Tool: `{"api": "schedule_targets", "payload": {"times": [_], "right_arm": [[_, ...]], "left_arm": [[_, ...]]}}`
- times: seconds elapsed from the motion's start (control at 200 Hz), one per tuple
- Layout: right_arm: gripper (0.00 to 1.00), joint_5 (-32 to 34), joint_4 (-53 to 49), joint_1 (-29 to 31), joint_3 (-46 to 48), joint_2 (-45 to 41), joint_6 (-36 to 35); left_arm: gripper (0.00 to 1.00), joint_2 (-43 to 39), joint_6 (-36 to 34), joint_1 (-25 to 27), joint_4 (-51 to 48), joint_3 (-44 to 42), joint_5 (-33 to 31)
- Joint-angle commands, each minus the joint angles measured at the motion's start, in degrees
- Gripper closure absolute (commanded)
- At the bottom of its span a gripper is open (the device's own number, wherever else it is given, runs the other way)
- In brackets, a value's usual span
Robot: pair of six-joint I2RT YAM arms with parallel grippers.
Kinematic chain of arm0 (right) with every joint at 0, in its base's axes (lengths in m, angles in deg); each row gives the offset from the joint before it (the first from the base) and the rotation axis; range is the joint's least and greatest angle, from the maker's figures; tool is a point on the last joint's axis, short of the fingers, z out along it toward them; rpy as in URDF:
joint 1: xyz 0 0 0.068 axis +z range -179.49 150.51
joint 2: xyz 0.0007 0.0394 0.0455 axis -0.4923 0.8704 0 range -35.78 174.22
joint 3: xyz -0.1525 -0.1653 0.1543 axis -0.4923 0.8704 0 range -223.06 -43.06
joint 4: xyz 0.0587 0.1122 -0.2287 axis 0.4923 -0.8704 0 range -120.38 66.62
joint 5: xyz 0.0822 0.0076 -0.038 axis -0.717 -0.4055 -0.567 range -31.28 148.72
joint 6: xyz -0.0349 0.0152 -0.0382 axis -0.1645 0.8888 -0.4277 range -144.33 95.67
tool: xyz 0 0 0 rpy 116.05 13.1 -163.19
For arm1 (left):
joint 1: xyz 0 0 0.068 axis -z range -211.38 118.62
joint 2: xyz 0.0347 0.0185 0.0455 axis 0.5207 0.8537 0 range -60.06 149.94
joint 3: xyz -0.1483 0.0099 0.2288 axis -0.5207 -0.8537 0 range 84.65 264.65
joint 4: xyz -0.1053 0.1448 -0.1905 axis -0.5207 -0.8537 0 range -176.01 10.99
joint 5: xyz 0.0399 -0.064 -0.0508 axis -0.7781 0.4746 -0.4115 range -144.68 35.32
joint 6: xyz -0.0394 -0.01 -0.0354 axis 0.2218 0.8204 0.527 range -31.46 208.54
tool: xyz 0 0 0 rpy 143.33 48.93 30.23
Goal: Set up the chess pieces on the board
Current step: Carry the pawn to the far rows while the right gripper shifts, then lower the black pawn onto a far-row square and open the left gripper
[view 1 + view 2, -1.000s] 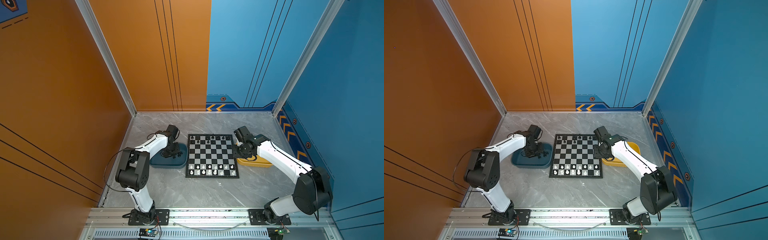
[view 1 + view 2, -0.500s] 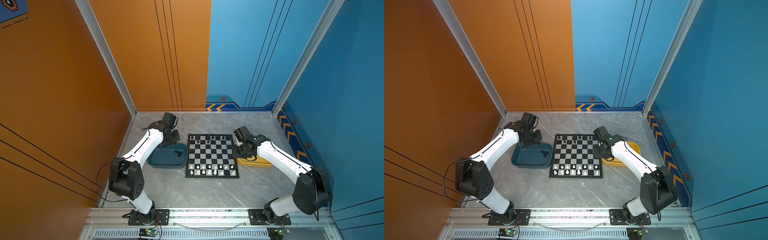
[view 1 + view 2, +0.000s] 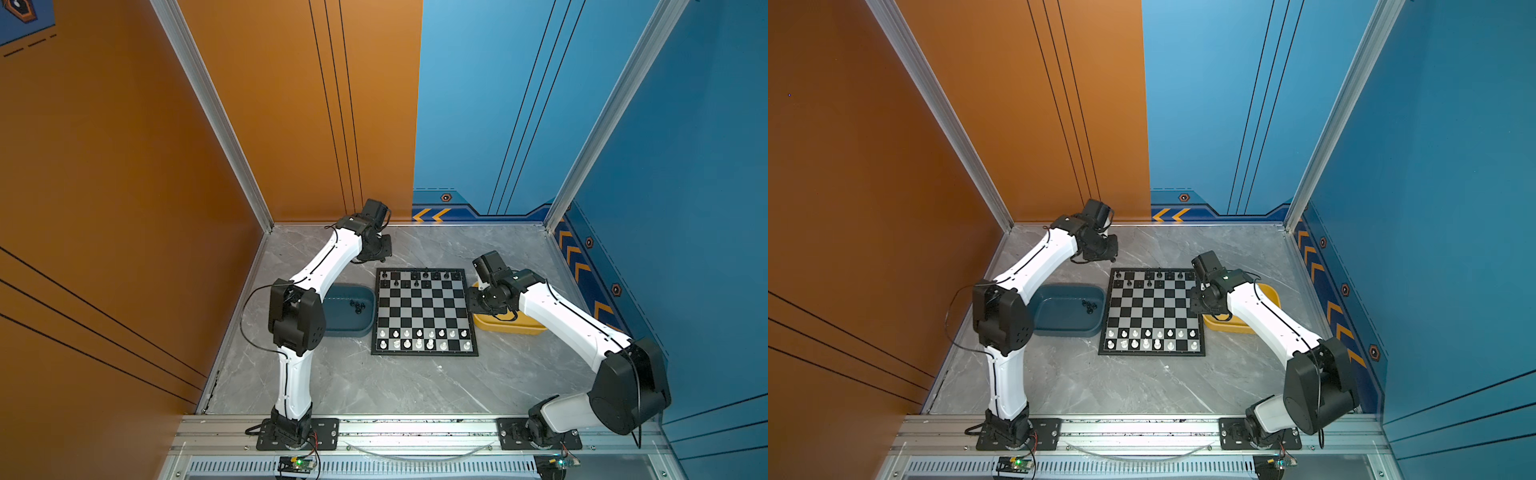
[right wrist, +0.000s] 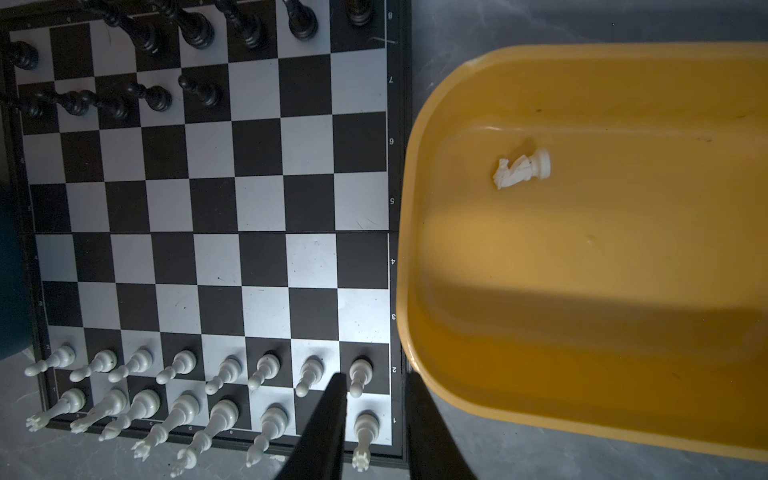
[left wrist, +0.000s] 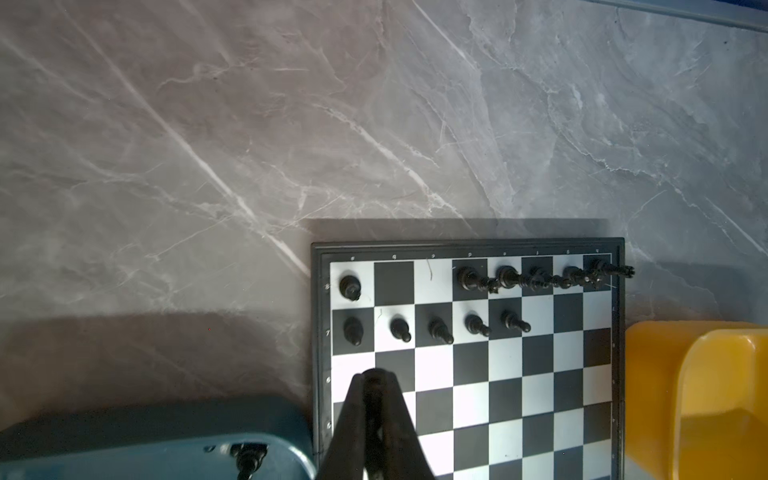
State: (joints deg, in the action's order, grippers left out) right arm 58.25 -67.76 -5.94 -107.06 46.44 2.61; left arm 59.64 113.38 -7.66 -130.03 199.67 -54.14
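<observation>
Two black wedge-shaped fingers of the left gripper [image 5: 375, 376] are nearly closed, with a narrow gap between them. Whether the rounded dark shape at their tips is a piece, I cannot tell. Beneath those tips lies the board [image 5: 471, 399], a flat square of matt black and brushed silvery squares in a thin black frame. Just ahead of the tips five glossy black pawns [image 5: 436, 330] stand in a row, and six taller black pieces [image 5: 507, 277] line the edge row beyond them. Beside and behind the tips is the dark teal tray [image 5: 286, 419], smooth plastic with rounded corners, holding a few loose black pieces [image 3: 357, 306].

The right gripper [image 4: 374, 376] stands open, its slim dark fingers apart with nothing between them. Past the gap a white rook [image 4: 365, 432] shows on the board's corner square. To one side of the fingers, ivory white pieces [image 4: 183, 386] stand in two rows. To the other side sits the glossy, deep-walled yellow tray [image 4: 415, 291]. In it, well apart from the fingers, a white knight [image 4: 521, 168] lies on its side. The tabletop [image 5: 208, 124] is grey, veined like marble.
</observation>
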Motion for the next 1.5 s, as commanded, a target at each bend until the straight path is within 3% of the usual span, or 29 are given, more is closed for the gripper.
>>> {"api": "schedule_targets", "payload": {"times": [0.0, 0.205, 0.521, 1.497], "right_arm": [[0.72, -0.05, -1.03, -0.91, 1.4, -2.76, 0.22], [0.7, 0.39, -1.91, -2.49, 3.22, -5.51, 0.39], [0.7, 0.07, -2.18, -3.69, 5.82, -7.75, 1.25], [0.7, -0.75, -1.62, -3.81, 6.44, -6.63, 1.27]], "left_arm": [[1.0, 4.51, -2.51, 0.78, -4.3, 6.06, -0.1], [1.0, 11.81, -3.0, 1.57, -5.91, 12.93, 0.04], [1.0, 17.59, -4.27, 2.98, -6.07, 16.46, -2.64], [1.0, 22.11, -5.5, 4.4, -7.96, 17.87, -5.2]]}}
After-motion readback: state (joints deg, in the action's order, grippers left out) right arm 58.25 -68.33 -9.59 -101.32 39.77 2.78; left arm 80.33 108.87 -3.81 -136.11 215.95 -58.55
